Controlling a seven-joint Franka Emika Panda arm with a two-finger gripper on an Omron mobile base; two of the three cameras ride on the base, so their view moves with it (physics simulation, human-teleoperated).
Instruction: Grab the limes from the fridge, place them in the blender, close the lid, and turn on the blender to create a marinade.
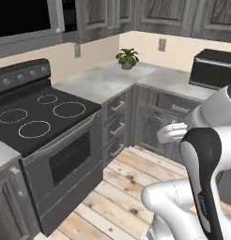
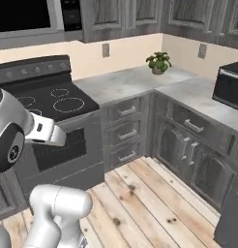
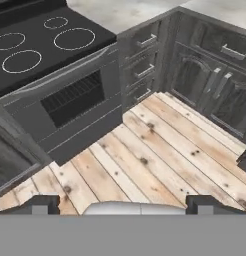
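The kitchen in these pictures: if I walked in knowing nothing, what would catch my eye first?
Probably the black stove with its four white burner rings, set into the counter on the left. Next, the small potted plant in the far corner of the grey counter, and the black toaster oven to its right. In the hand view the open gripper hangs over the pale wooden floor before the oven door.
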